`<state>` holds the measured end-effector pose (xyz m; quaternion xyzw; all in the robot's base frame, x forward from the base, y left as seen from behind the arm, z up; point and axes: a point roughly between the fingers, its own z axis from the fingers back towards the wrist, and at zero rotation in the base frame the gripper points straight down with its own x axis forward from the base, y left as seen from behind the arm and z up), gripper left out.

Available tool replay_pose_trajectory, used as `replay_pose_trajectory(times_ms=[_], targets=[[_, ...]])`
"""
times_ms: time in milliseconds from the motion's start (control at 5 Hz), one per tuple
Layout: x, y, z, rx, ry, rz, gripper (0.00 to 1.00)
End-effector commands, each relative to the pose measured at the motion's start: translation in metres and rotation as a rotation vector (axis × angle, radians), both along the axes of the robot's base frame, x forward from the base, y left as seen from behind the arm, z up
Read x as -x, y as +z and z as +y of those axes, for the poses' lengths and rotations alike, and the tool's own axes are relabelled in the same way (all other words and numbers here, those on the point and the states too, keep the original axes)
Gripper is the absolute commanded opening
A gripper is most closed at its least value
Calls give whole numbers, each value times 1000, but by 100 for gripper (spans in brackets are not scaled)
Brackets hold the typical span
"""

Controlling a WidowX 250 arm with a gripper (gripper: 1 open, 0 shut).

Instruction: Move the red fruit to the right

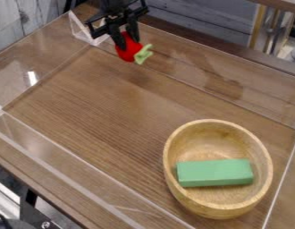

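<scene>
Now, your pincer [127, 44]: it is black, up near the far edge, left of the middle of your view, and its fingers are clamped on the red fruit.
Red fruit [130, 51]: it is between the tips of your pincer, with its light green cap pointing to the right side of your view and a bit toward the near side.
Up or down: you cannot tell if the fruit touches the wood below it.
Surface [114, 116]: you see brown wood with thin lines running across it.
Bowl [172, 154]: it is round, made of pale wood, and sits near the bottom right of your view, well apart from your pincer.
Green block [214, 173]: it lies inside the bowl, long side going across, toward the near part.
Bottom left corner: you see dark parts [9, 207] past the edge of the surface, too cut off for you to name.
</scene>
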<state>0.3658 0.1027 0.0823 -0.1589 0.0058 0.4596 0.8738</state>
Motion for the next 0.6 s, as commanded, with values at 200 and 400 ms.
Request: replay_pose_trajectory(times_ms=[200, 400], targets=[[-6, 20, -44, -26, -48, -75, 0], [-6, 7, -61, -24, -137, -76, 0]])
